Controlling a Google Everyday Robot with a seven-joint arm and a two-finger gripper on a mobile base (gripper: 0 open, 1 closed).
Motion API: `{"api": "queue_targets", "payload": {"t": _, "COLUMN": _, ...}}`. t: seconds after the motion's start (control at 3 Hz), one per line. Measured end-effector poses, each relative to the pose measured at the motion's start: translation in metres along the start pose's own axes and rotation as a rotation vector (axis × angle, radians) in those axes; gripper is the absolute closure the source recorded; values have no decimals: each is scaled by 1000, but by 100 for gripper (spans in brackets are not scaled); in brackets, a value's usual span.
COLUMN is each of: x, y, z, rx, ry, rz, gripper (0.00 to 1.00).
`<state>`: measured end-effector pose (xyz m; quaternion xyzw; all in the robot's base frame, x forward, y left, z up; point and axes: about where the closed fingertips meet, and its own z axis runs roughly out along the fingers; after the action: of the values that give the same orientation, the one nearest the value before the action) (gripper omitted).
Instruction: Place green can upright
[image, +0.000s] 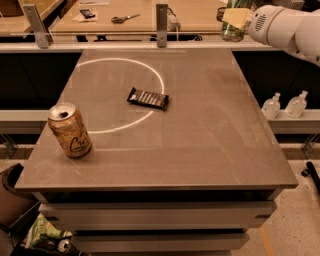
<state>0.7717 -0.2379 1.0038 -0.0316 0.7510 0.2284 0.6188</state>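
Note:
The green can (231, 29) hangs in the air over the far right corner of the grey table (200, 145), roughly upright, with its top cut off by the frame edge. My gripper (236, 20) is shut on it, a yellowish finger pad (239, 17) lying across its upper body. The white arm (287, 27) comes in from the right edge. The can does not touch the table.
An orange-tan can (70, 131) stands upright near the table's front left. A dark snack bar (148, 98) lies on the white painted circle (150, 70). Two clear bottles (271, 106) sit on a lower shelf at the right. Two metal posts (161, 17) rise behind the far edge.

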Motion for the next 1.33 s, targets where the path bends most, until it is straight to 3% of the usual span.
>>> {"api": "queue_targets", "payload": {"t": 0.33, "x": -1, "y": -3, "z": 6, "rx": -69, "ry": -6, "rz": -57, "gripper": 100}}
{"api": "queue_targets", "payload": {"t": 0.67, "x": -3, "y": -2, "z": 6, "rx": -74, "ry": -7, "rz": -91, "gripper": 100}}
{"api": "queue_targets", "payload": {"t": 1.0, "x": -2, "y": -2, "z": 7, "rx": -74, "ry": -6, "rz": -88, "gripper": 100}}
{"api": "queue_targets", "payload": {"t": 1.33, "x": -9, "y": -2, "z": 9, "rx": -119, "ry": -24, "rz": -90, "gripper": 100}}
